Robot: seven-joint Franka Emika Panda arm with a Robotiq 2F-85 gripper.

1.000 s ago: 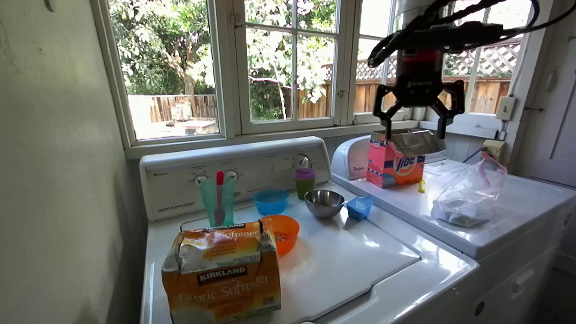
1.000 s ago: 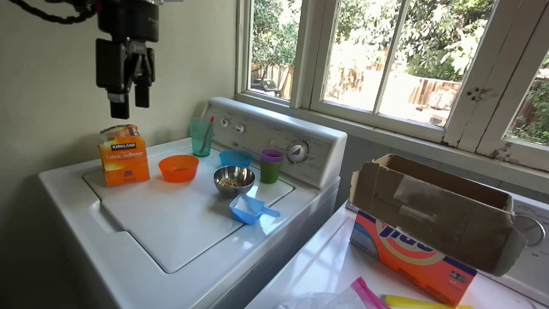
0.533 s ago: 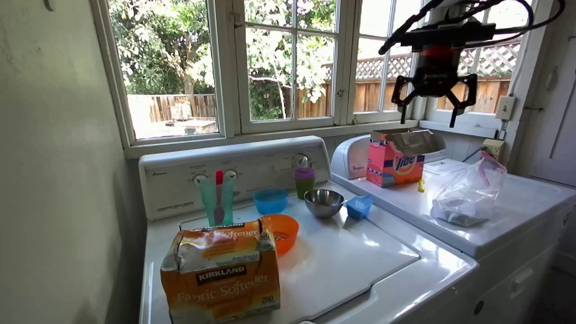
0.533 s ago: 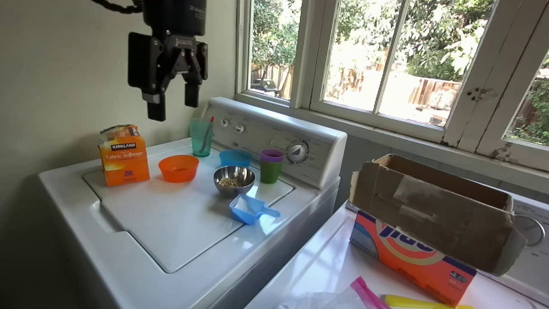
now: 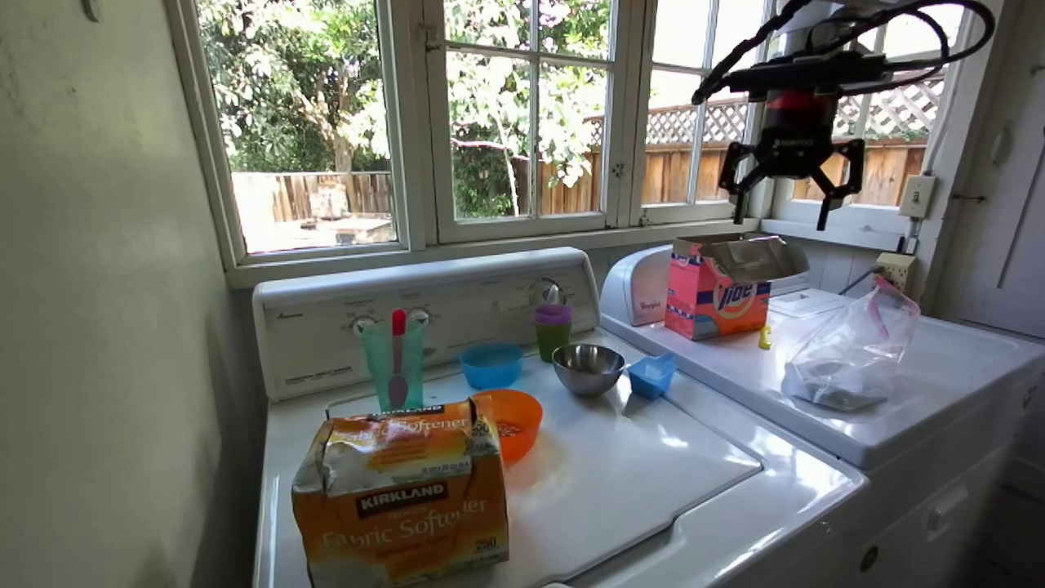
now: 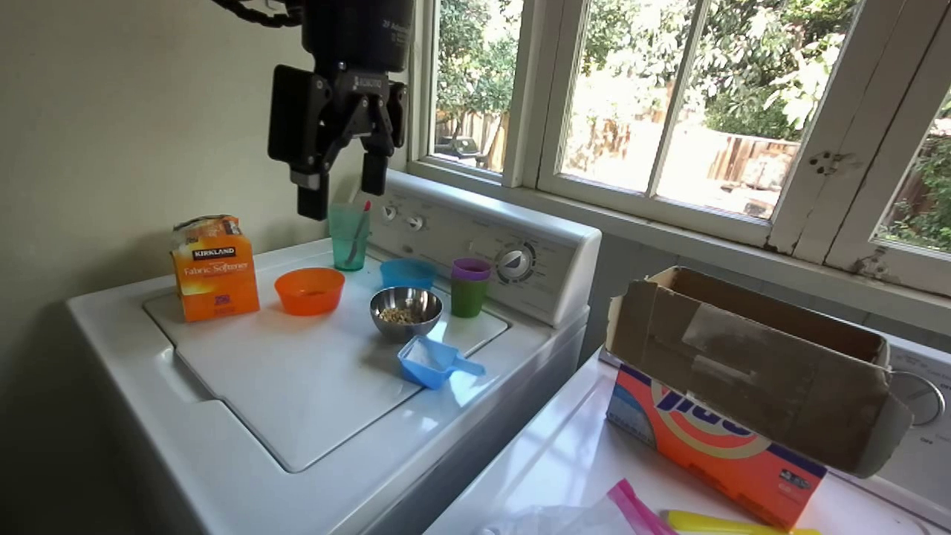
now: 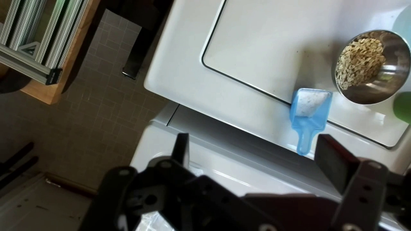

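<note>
In an exterior view, the black two-fingered gripper (image 5: 780,224) hangs released, jaws wide! In an exterior view, a blue plastic scoop (image 6: 438,368) sits on the white washer (image 6: 297,405). Wrist view: beside it, round steel bowl (image 7: 396,62) of pale flakes (image 7: 359,62).

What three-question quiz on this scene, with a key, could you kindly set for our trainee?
1. Fill in: the steel bowl holds a heap of pale ____.
2. Choose: which is nearest the scoop? A: orange bowl; B: steel bowl; C: blue bowl.
3. True or false: the gripper is open and holds nothing.

Key: 1, flakes; 2, B; 3, true.
</note>
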